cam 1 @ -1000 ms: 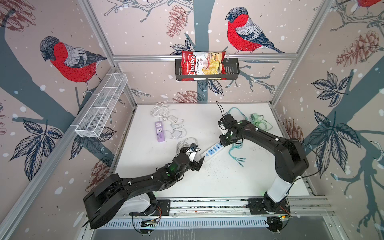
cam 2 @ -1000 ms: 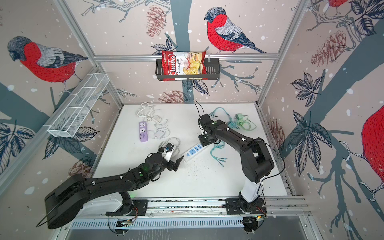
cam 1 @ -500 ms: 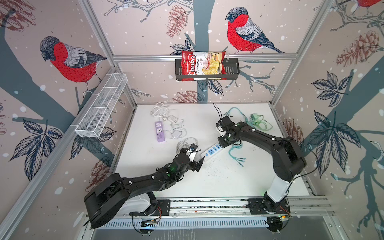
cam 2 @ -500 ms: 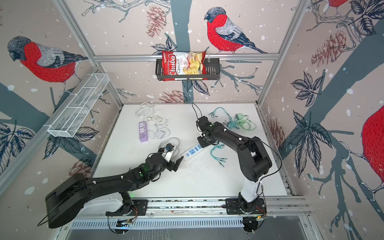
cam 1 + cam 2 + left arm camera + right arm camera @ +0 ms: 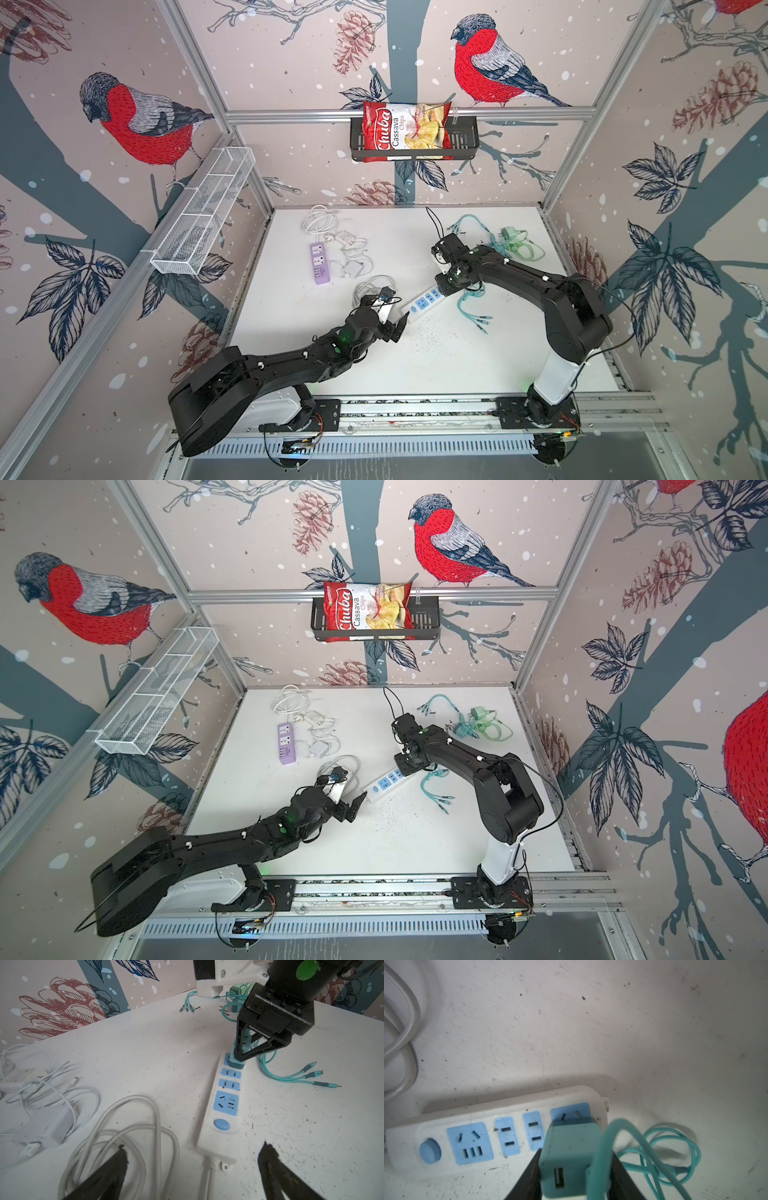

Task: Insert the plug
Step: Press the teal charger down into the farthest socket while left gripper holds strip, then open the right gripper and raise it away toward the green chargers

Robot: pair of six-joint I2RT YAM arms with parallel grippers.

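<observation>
Teal charger plug (image 5: 569,1147) clamped between the right gripper's (image 5: 241,1057) jaws!
Mid-frame in both top views, it meets the power strip's (image 5: 424,301) end socket; left gripper (image 5: 195,1149) gapes empty.

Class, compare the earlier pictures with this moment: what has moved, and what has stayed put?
The right gripper, shut on the teal plug adapter, came down slightly, at the end socket of the white power strip. The strip and the open left gripper stayed put.
</observation>
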